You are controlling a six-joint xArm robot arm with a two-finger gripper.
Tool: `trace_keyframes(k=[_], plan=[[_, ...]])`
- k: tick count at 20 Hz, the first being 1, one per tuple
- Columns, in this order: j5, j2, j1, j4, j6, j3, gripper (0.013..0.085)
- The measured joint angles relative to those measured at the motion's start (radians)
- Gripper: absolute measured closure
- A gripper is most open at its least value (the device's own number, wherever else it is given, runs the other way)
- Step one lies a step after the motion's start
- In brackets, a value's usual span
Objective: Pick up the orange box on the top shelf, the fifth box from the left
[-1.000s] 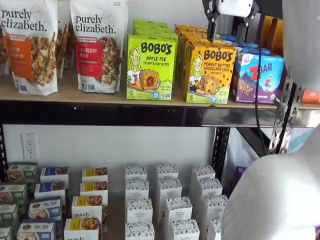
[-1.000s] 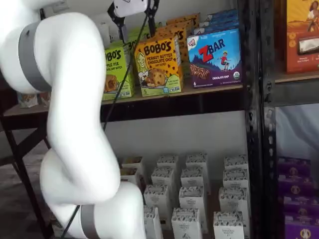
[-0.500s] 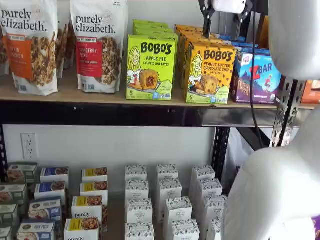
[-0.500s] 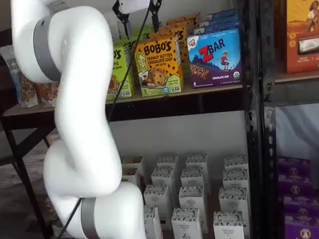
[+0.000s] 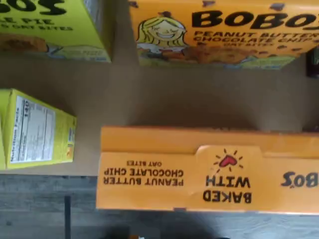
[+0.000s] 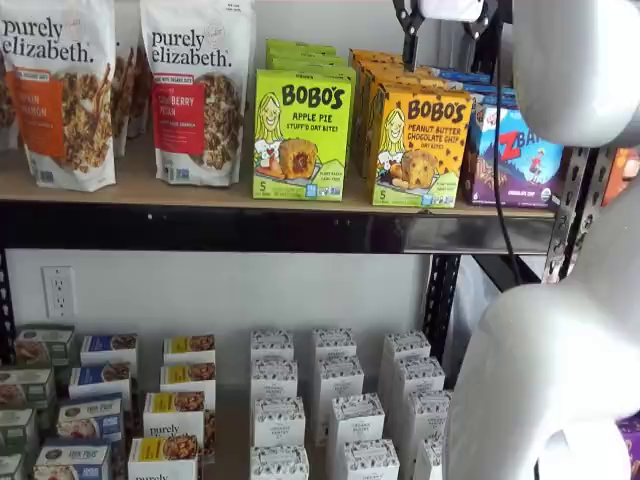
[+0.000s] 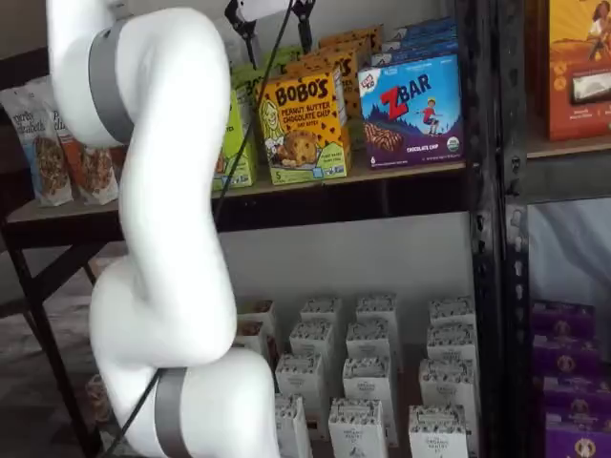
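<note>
Shelf views both show the white arm (image 7: 158, 239) filling much of the foreground, so its bulk hides part of the top shelf (image 6: 200, 190) and any sweep of it near the rack risks brushing stock. On that shelf stands the orange box (image 6: 421, 147), the Bobo's Peanut Butter Chocolate Chip carton, upright at the front edge, with more orange cartons in a row behind it. Just beside it on one side stands the lime-green Apple Pie box (image 6: 302, 135), and on the other, almost touching, the ZBar box (image 6: 516, 155). The pincer (image 6: 447, 35) hangs above the orange row, fingers spread with a plain gap and nothing held. The wrist view looks down on the orange carton's top flap, with a second orange carton behind it.

Risks, as I judge them: a finger descending on the ZBar side could wedge against that neighbour or topple it; a closure set too far back could catch the second carton; a shallow grip on the tall carton could let it tip forward off the shelf edge.
</note>
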Motion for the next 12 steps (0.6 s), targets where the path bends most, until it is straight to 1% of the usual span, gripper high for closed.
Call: trace_keyframes(k=[6,12], plan=[[0.006,0.05,-0.005,-0.003,-0.007,-0.054,0.013],[0.016,0.092,-0.015,0.003,-0.015,-0.094,0.013]])
